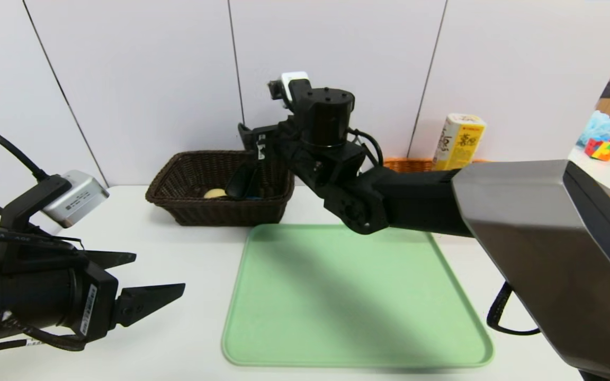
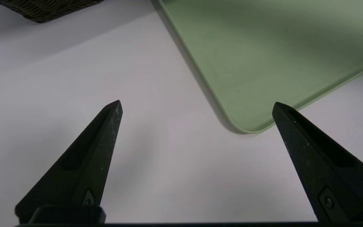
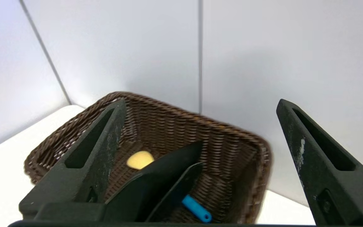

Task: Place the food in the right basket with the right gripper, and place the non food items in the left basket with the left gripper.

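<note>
A dark brown wicker basket (image 1: 219, 211) stands at the back of the table, left of centre. Inside it lie a small yellow item (image 3: 140, 159), a black curved thing (image 3: 156, 186) and a blue handle (image 3: 196, 208). My right arm reaches across to that basket, and my right gripper (image 3: 200, 105) hangs open just above it with nothing between its fingers. In the head view the right gripper (image 1: 254, 145) is over the basket's right end. My left gripper (image 2: 197, 105) is open and empty, low over the bare table at the front left (image 1: 159, 272).
A green tray (image 1: 355, 296) lies bare in the middle of the table. An orange basket (image 1: 411, 165) sits at the back right, mostly behind my right arm, with a yellow carton (image 1: 459, 140) upright at it. White wall panels stand close behind the baskets.
</note>
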